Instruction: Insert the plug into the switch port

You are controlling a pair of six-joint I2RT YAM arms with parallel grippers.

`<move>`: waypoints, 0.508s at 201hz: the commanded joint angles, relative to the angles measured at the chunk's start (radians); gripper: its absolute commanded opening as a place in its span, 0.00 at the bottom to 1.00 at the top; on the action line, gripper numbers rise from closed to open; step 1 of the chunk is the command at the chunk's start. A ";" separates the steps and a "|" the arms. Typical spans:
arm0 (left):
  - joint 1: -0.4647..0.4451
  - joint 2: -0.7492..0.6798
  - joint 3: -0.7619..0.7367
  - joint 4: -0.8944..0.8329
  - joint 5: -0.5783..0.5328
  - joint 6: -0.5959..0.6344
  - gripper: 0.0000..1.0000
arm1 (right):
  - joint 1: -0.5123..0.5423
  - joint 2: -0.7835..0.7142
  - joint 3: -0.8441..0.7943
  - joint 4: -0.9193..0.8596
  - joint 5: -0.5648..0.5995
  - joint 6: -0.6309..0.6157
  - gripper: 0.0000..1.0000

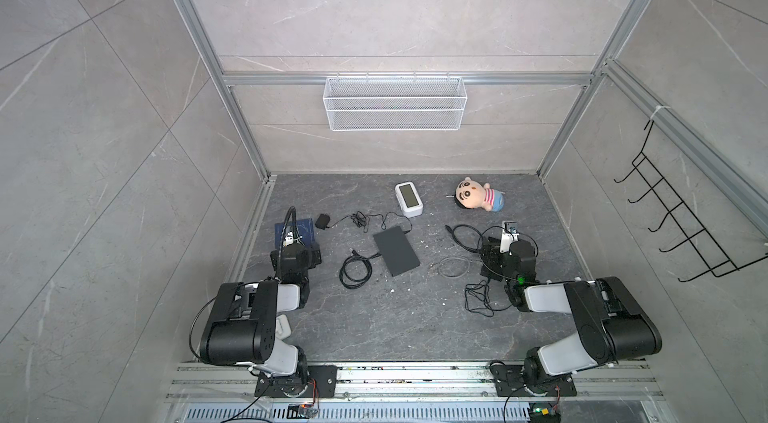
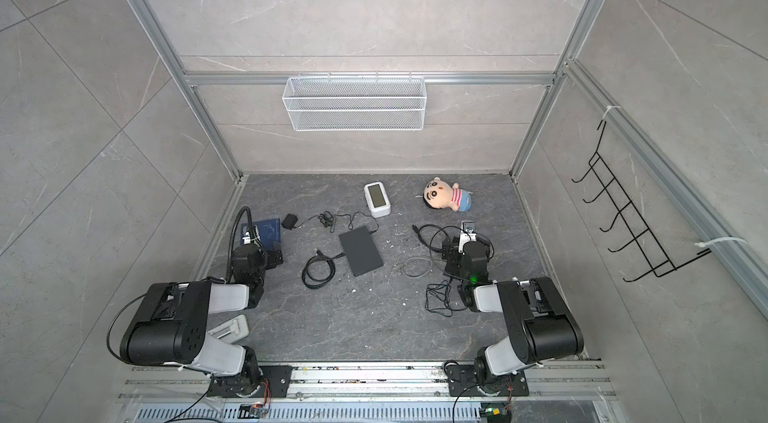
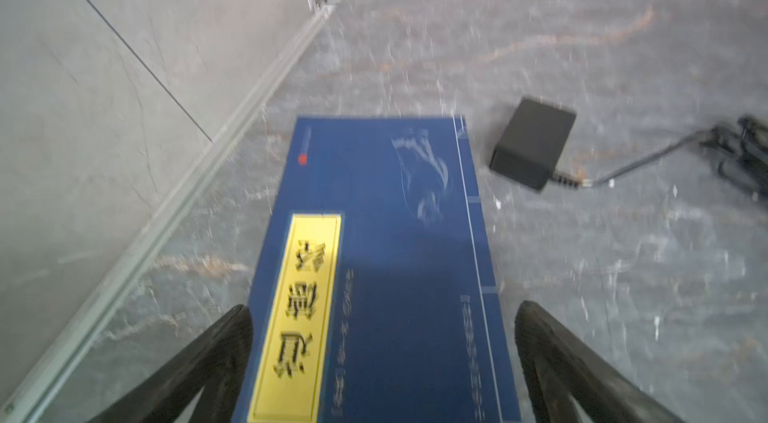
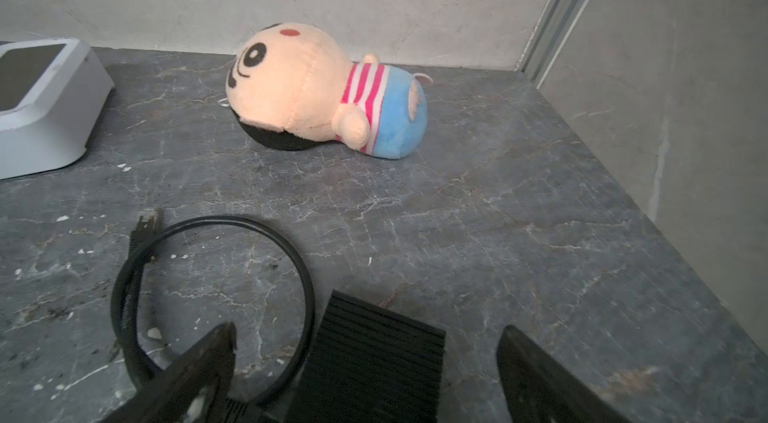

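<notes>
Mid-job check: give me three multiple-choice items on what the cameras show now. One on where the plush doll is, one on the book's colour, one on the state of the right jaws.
1. The plush doll lies: A. at the far end, right of the middle; B. at the near edge; C. far left.
2. The book below the left gripper is: A. red; B. blue; C. green.
3. The jaws of the right gripper are: A. open, holding nothing; B. shut on the doll; C. shut, empty.
Key: 1 A, both top views show it there; 2 B, the left wrist view shows a blue cover with a yellow label; 3 A, the right wrist view shows them wide apart.
</notes>
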State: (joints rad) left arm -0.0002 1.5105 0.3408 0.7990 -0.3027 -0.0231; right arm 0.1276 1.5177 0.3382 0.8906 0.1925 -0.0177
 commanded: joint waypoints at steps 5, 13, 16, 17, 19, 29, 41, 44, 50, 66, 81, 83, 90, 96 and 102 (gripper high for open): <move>0.005 -0.016 0.001 0.072 0.031 -0.016 1.00 | -0.003 0.004 0.013 0.013 -0.031 0.018 0.99; 0.005 -0.006 0.003 0.090 0.028 -0.011 1.00 | -0.003 0.000 0.012 0.008 -0.030 0.018 0.99; 0.005 -0.004 0.001 0.095 0.027 -0.011 1.00 | -0.003 -0.001 0.013 0.004 -0.031 0.018 0.99; 0.005 -0.005 0.001 0.095 0.027 -0.011 1.00 | -0.003 -0.002 0.013 0.003 -0.031 0.018 0.99; 0.005 -0.007 0.000 0.093 0.029 -0.011 1.00 | -0.003 -0.003 0.013 0.001 -0.031 0.018 0.99; 0.005 -0.013 0.003 0.072 0.035 -0.016 1.00 | -0.003 -0.003 0.015 0.000 -0.031 0.017 0.99; 0.006 -0.007 0.001 0.087 0.030 -0.011 1.00 | -0.003 -0.004 0.014 -0.001 -0.031 0.018 0.99; 0.005 -0.008 0.002 0.083 0.031 -0.011 1.00 | -0.002 -0.003 0.015 0.000 -0.031 0.017 0.99; 0.004 -0.012 0.003 0.075 0.035 -0.014 1.00 | -0.003 -0.002 0.015 0.000 -0.031 0.018 0.99; 0.005 -0.007 0.007 0.077 0.038 -0.012 1.00 | -0.003 -0.003 0.015 -0.001 -0.030 0.018 0.99; 0.005 -0.009 0.005 0.077 0.038 -0.012 1.00 | -0.003 -0.002 0.015 -0.001 -0.031 0.017 0.99; 0.005 -0.010 0.006 0.077 0.038 -0.012 1.00 | -0.002 -0.002 0.015 -0.001 -0.030 0.018 0.99; 0.005 -0.009 0.005 0.077 0.038 -0.012 1.00 | -0.003 -0.003 0.015 -0.001 -0.030 0.017 0.99; 0.005 -0.009 0.005 0.077 0.038 -0.012 1.00 | -0.003 -0.002 0.015 -0.002 -0.031 0.018 0.99; 0.005 -0.009 0.004 0.078 0.039 -0.012 1.00 | -0.003 -0.003 0.014 -0.001 -0.031 0.018 0.99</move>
State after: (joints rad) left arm 0.0006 1.5116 0.3370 0.8169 -0.2779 -0.0235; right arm 0.1276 1.5177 0.3386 0.8909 0.1734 -0.0177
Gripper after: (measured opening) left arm 0.999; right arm 0.992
